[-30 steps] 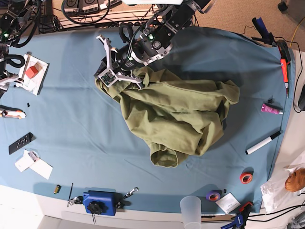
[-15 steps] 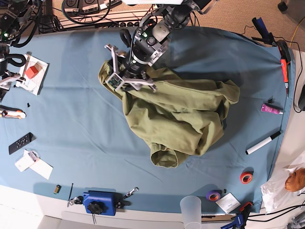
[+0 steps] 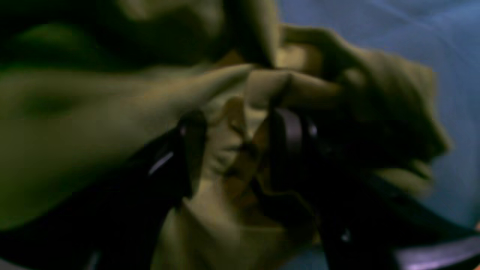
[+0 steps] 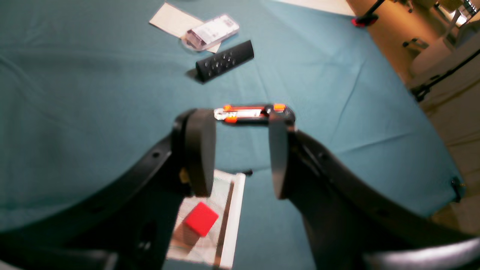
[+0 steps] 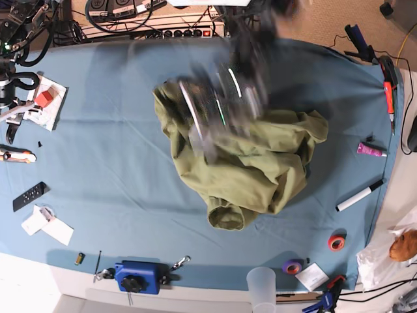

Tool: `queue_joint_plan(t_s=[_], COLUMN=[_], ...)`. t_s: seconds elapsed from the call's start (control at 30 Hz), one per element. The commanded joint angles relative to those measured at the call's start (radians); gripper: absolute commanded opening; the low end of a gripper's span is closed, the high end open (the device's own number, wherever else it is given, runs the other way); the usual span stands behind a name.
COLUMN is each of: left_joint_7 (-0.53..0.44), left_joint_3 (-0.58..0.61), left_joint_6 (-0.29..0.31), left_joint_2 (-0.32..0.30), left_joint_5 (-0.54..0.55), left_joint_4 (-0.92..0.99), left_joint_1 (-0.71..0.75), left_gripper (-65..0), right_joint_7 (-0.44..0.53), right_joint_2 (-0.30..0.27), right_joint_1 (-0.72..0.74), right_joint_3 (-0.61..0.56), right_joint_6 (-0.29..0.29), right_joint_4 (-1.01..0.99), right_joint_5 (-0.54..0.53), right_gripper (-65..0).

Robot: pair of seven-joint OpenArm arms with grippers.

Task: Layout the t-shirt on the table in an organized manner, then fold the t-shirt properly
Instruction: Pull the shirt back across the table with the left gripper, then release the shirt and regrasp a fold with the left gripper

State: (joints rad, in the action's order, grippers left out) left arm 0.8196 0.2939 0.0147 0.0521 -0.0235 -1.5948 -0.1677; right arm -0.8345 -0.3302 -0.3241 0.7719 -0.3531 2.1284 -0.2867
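While the crumpled olive-green cotton t-shirt (image 5: 244, 160) is heaped mid-way across the teal-cloth table (image 5: 111, 163), cloth is seen between the parted left gripper (image 3: 240, 146), the right gripper (image 4: 238, 150) is spread and empty, and snagged fabric could be dragged into a tighter bunch.

This is a robotics lab or workshop bench. A wide table under a creased teal-blue cloth (image 5: 98, 195) carries scattered tools: rolls of orange tape (image 5: 336, 243) and purple tape (image 5: 291, 267) at lower right, a blue clamp block (image 5: 135, 277) at bottom, and black power strips with cables (image 5: 124, 8) along the top edge.
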Motion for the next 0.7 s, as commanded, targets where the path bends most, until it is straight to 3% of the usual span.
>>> queue_joint_plan(t_s=[0.0, 0.2, 0.67], left_joint_7=[-0.145, -0.146, -0.147], left_joint_3=[-0.039, -0.062, -0.062], left_joint_6=[-0.024, -0.014, -0.014], left_joint_2=[0.003, -0.075, -0.100], left_joint_5=[-0.021, 0.002, 0.002], left_joint_4=[-0.079, -0.111, -0.112], left_joint_1=[-0.048, -0.053, -0.071], left_gripper=[-35.6, -35.6, -35.6], right_joint_7=[0.016, 0.016, 0.005], right_joint_2=[-0.019, -0.016, -0.016], right_joint_1=[0.008, 0.010, 0.022], right_joint_3=[0.009, 0.008, 0.008], right_joint_6=[0.008, 0.008, 0.008], right_joint_4=[0.011, 0.010, 0.010], right_joint_5=[0.010, 0.010, 0.011], right_gripper=[-41.0, -41.0, -41.0])
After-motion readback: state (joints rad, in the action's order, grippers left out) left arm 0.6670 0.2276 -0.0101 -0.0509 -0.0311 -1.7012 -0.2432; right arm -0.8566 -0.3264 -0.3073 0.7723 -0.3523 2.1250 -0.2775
